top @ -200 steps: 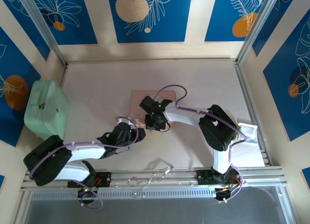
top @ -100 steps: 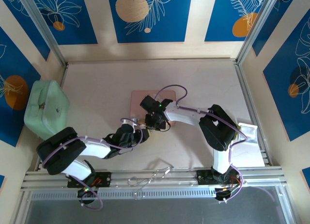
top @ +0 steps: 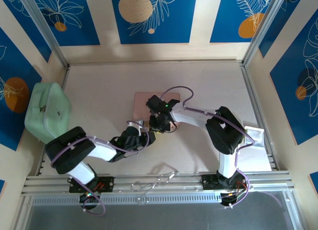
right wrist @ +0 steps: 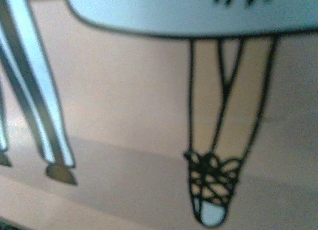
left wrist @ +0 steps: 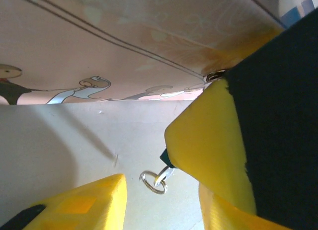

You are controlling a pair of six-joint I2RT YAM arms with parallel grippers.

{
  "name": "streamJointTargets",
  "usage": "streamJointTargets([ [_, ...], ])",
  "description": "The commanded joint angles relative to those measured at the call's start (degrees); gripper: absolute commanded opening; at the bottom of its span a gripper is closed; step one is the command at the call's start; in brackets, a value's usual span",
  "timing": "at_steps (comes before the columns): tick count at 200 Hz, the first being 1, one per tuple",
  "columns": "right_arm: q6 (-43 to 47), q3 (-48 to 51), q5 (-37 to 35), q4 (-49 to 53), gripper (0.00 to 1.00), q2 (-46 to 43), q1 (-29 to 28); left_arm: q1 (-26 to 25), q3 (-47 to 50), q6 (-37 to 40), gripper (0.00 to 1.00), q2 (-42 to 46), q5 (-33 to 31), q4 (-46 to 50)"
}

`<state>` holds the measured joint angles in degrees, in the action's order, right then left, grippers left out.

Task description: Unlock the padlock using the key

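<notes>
"Reaching in for the lock, would you say?"

"That is my reading. The left claw sits low on the tabletop, just at the near side of the pink tin. The right claw is close beside it, at the tin's near edge. In the left wrist view a teal speck peeps out from under a big yellow pad. I take it for the padlock. A small silver ring seems linked to it and hangs in the air below the pad."

"Is anything gripped?"

"The left claw's fingers stand apart with the ring loose in the gap, so it is open and holds nothing. The right claw seems to hold something. Its own camera gives a blurred close look at the tin's picture, and from above its tips are too small to read."

"And the key?"

"I cannot pick one out for certain. The silvery link between ring and padlock may be it. The next move, I judge, calls for a fine pinch on that ring end while the lock body is held steady, then a turn. Such small parts are easily nudged away."

"Count?"

"Two claws, one padlock, one ring, one pink tin, and one green case at the left, well apart."
</notes>
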<state>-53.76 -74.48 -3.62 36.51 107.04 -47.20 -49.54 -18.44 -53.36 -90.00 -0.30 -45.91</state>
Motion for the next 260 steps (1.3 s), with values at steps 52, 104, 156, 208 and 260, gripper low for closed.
streamJointTargets([
  [52, -0.98, 1.54, 11.62, 2.33, 0.13, 1.76, 0.79, -0.38, -1.25, 2.08, 0.25, -2.12, 0.89, -3.96],
  [104, -1.45, 2.05, 11.73, 1.63, 0.14, 1.77, 0.71, -0.38, -2.37, 2.12, 0.18, -3.51, 2.03, -4.22],
  [156, -2.31, 3.71, 8.33, 0.81, 0.25, 0.09, 0.2, -0.38, -2.48, 1.86, 0.05, -2.2, 1.05, -1.54],
  [208, -3.99, 10.49, -4.11, -5.68, 0.55, -11.5, -1.69, -0.38, -2.31, 1.18, 0.0, -2.49, 0.91, -1.72],
  [260, -10.48, 24.15, -25.01, -16.66, 0.59, -27.94, -8.79, -0.3, -0.87, -1.98, 0.0, -3.24, 3.0, -7.3],
])
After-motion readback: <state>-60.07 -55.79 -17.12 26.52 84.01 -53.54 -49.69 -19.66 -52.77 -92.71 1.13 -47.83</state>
